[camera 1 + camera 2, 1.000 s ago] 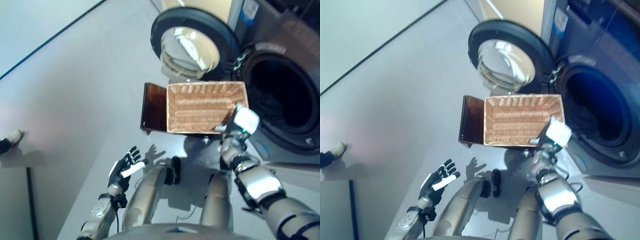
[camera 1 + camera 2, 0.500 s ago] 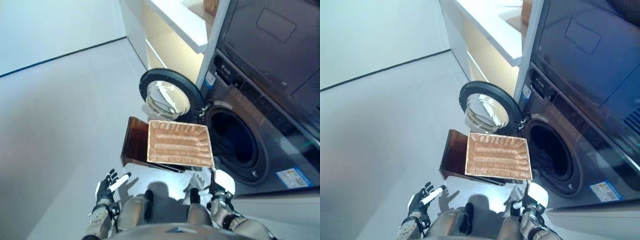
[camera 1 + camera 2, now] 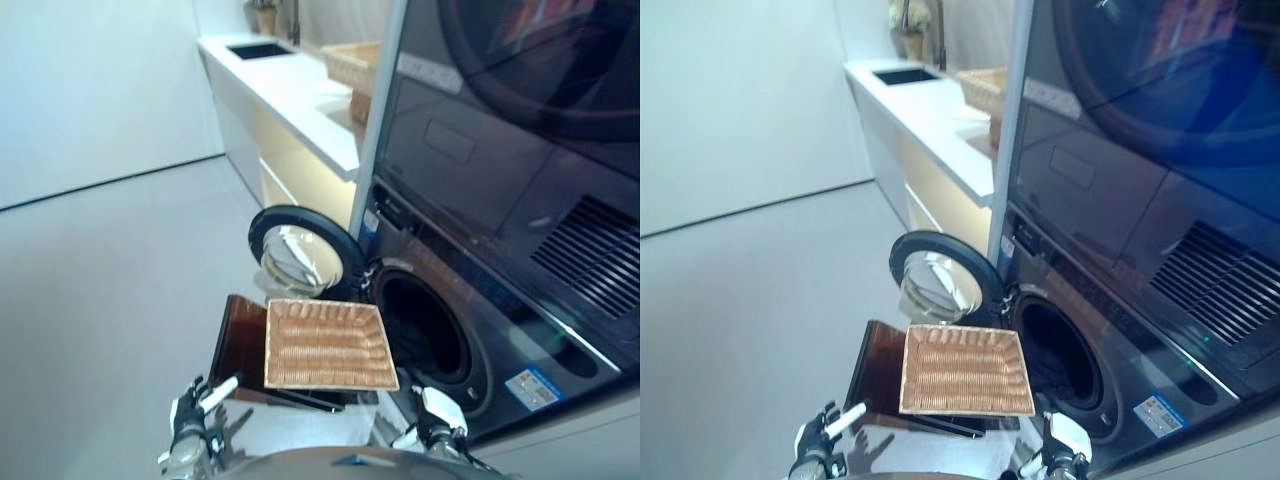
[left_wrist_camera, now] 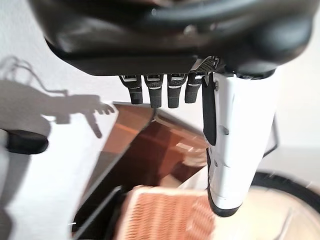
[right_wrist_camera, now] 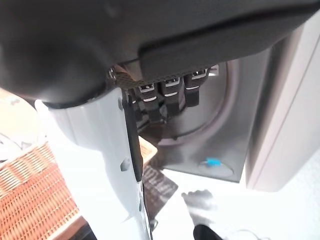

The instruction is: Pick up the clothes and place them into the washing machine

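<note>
A wicker basket (image 3: 330,345) sits on a dark brown stand (image 3: 243,348) on the floor, just in front of the washer (image 3: 480,330), whose round door (image 3: 305,255) hangs open beside the basket. A second ago the view looked steeply down on the basket with both arms reaching up toward it; now the whole view has swung upward, taking in the washer's front, a white surface (image 3: 290,90) beyond it and a second basket (image 3: 352,65) on that surface, while the hands show only at the lower edge. This reads as the camera lifting, not the basket moving. The basket looks empty, only woven ribs showing. Inside the washer's drum (image 3: 425,325) there is a dark shape that may be the clothes, too dim to make out colour or form. So the loading seems done, or close to it. The left hand (image 3: 190,410), near the stand, is spread with straight fingers and holds nothing. The right hand (image 3: 438,415), near the washer's opening, also shows loose fingers and nothing in its grasp.
</note>
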